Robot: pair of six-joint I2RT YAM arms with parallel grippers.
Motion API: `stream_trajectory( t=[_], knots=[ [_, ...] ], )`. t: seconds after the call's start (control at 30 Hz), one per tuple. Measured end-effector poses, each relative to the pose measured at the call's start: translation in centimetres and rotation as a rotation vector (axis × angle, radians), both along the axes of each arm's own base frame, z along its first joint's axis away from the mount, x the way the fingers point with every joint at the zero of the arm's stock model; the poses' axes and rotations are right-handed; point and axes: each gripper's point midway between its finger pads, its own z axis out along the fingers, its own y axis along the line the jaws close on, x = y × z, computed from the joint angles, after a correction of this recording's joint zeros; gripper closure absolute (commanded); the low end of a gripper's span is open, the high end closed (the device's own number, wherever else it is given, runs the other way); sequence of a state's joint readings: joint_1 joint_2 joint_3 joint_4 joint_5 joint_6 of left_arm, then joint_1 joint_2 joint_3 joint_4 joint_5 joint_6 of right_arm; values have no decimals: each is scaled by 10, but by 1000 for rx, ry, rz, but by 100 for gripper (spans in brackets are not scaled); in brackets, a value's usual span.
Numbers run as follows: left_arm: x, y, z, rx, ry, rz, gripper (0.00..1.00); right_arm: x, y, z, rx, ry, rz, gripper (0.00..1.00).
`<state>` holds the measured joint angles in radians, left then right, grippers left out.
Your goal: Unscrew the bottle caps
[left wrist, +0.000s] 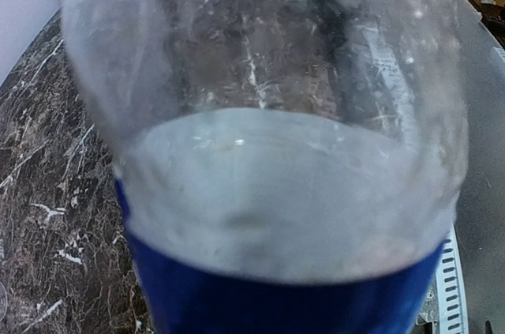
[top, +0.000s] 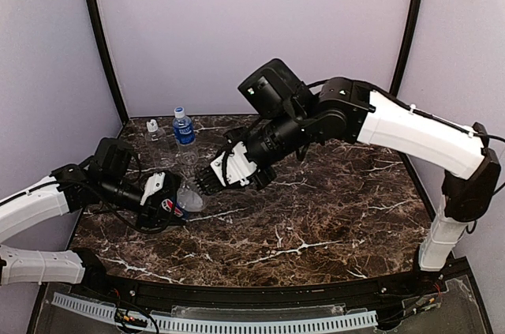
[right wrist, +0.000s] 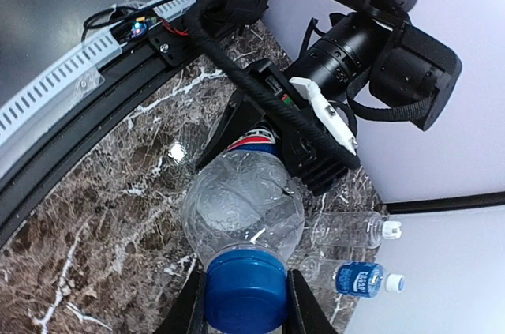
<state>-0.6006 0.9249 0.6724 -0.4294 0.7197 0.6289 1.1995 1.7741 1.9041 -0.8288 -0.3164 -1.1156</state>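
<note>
**Student:** What carries the scene, and how are the arms posed?

**Tutor:** A dark, marble-patterned table (top: 316,223). The right arm (top: 410,133) reaches from the right edge across to left of centre, elbow high and wrist angled down. The left arm (top: 31,208) lies low along the left side, its forearm pointing inward.

**Student:** And the pincers?

**Tutor:** The left pincer (top: 166,206) is clamped round the body of the Pepsi bottle (right wrist: 241,204), which is held on its side (neck toward the right arm). The right pincer (right wrist: 245,306) is closed on that bottle's blue cap (right wrist: 245,287), one finger on either side.

**Student:** Any labels?

**Tutor:** A red-white-blue emblem; the lettering is unreadable. At the back left stand the blue-label bottle (top: 184,133), its white print illegible, with a white cap (top: 179,111). Just beside it is the unlabelled bottle (top: 154,143) with its white cap (top: 151,124).
</note>
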Motion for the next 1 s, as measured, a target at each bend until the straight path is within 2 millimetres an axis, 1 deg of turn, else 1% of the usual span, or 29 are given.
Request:
stream_trajectory(
  t=[0.07, 0.1, 0.13, 0.2, 0.27, 0.3, 0.33, 0.37, 0.43, 0.47, 0.53, 0.63, 0.67, 0.7, 0.77, 0.8, 0.87, 0.93, 0.97, 1.0],
  knots=[
    [-3, 1, -2, 7, 13, -5, 75, 0, 0, -3, -14, -75, 27, 100],
    [-3, 2, -3, 10, 17, -5, 75, 0, 0, -4, -20, -106, 36, 93],
    [-4, 2, -4, 13, 20, -5, 75, 1, -1, -6, -26, -139, 47, 79],
    [-4, 3, -5, 21, 27, -2, 75, 3, -1, -8, -27, -181, 53, 43],
    [-4, 2, -4, 14, 34, 3, 76, 5, -1, -10, -15, -208, 42, 29],
    [-2, 0, -1, 0, 26, 6, 76, 7, 1, -11, -3, -218, 33, 19],
    [0, -1, 3, -14, 12, 11, 75, 9, 2, -12, 10, -216, 21, 7],
    [4, -3, 8, -27, -7, 21, 75, 9, 3, -14, 20, -204, 5, 2],
    [11, -3, 13, -39, -39, 45, 75, 13, 5, -12, 59, -174, -39, 1],
    [16, -3, 16, -43, -60, 65, 75, 14, 5, -8, 85, -155, -62, 1],
    [28, -3, 22, -50, -113, 114, 75, 18, 3, 8, 166, -100, -124, 1],
    [51, 0, 26, -54, -202, 208, 75, 29, -7, 48, 323, 17, -234, 1],
    [59, 2, 26, -52, -231, 245, 75, 34, -11, 70, 397, 81, -281, 1],
    [67, 5, 25, -47, -258, 284, 75, 42, -13, 80, 433, 112, -316, 2],
    [82, 12, 23, -33, -312, 365, 75, 57, -17, 103, 514, 232, -403, 7],
    [91, 16, 23, -24, -342, 412, 75, 67, -18, 114, 550, 315, -456, 11],
    [105, 24, 27, -14, -397, 485, 75, 86, -19, 127, 595, 477, -544, 20],
    [118, 32, 32, -4, -454, 562, 75, 105, -16, 132, 610, 641, -628, 25],
    [123, 36, 35, 1, -475, 593, 76, 117, -13, 132, 610, 739, -678, 25],
    [129, 41, 38, 6, -500, 630, 76, 123, -9, 130, 602, 791, -707, 24]
  ],
)
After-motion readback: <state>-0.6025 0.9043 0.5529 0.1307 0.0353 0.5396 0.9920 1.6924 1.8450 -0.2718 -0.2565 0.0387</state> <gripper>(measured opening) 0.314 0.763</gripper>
